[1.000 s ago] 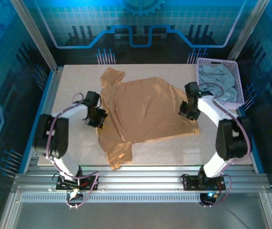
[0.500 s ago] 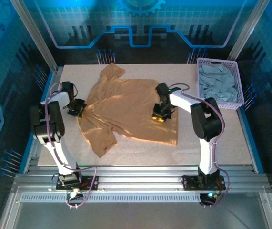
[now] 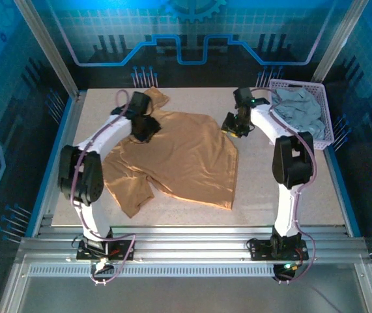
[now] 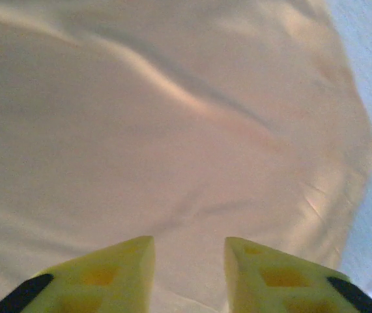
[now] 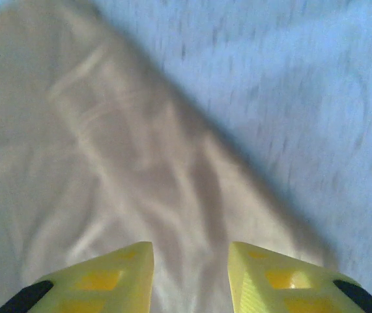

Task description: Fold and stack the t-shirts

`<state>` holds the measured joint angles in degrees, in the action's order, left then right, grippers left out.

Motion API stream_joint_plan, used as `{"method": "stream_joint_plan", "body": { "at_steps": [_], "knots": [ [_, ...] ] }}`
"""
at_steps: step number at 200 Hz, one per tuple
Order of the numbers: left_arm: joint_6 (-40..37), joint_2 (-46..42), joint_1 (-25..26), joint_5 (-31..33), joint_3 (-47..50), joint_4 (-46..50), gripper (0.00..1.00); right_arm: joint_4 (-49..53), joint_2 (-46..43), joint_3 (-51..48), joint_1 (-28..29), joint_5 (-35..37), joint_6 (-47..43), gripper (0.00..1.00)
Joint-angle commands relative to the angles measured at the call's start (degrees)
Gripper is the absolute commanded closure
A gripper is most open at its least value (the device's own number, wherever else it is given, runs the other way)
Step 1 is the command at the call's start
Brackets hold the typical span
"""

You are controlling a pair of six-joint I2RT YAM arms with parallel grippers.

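The tan, thin-fabric short-sleeved t-shirt (image 3: 186,156) lies spread on the speckled beige table (image 3: 264,193). The left gripper (image 4: 189,249) is over the shirt's far left shoulder, jaws parted, gripping nothing. The right gripper (image 5: 191,251) is at the shirt's far right corner, jaws also parted and empty. The pale grey-blue t-shirt (image 3: 296,109) sits crumpled in the lavender plastic lattice basket (image 3: 316,139), right of the 2 grippers.
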<state>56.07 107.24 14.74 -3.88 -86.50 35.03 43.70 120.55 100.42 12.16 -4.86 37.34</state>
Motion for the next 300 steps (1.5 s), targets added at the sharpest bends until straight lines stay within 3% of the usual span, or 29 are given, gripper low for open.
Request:
{"method": "stream_joint_plan", "body": {
  "at_steps": [1,37,71,123,159,203,229,262,300],
  "knots": [
    [5.37,8.76,3.96,-7.55,-5.55,-5.75,0.71,1.62,8.09,5.91,-1.17,-2.60,-7.65,0.64],
    [8.96,17.90,8.25,-10.73,-12.39,-8.12,0.78,6.24,16.62,14.86,-0.76,-6.50,-11.68,0.63],
    [11.13,20.99,8.81,-12.80,-11.39,-10.60,0.83,5.42,18.47,14.14,-0.76,-6.24,-10.24,0.65],
    [10.48,18.62,8.99,-12.31,-6.77,-11.04,0.84,2.26,14.82,14.41,-0.47,-4.50,-10.28,0.97],
    [9.95,13.98,8.71,-10.71,-2.85,-11.14,0.84,3.64,11.27,15.60,1.37,1.24,-11.82,1.00],
    [7.97,5.84,7.72,-6.83,3.09,-7.77,0.84,8.13,7.80,15.88,7.67,12.64,-15.37,1.00],
    [7.67,0.27,6.25,-5.60,8.52,-7.57,0.84,9.04,5.06,12.39,12.36,15.10,-14.50,1.00],
    [7.37,-5.18,4.15,-4.40,14.21,-6.90,0.84,9.05,3.53,10.23,19.41,13.40,-12.11,1.00],
    [6.94,-8.96,2.07,-3.43,18.46,-5.72,0.84,11.89,10.07,16.19,26.18,4.37,-9.02,1.00]
  ]
}}
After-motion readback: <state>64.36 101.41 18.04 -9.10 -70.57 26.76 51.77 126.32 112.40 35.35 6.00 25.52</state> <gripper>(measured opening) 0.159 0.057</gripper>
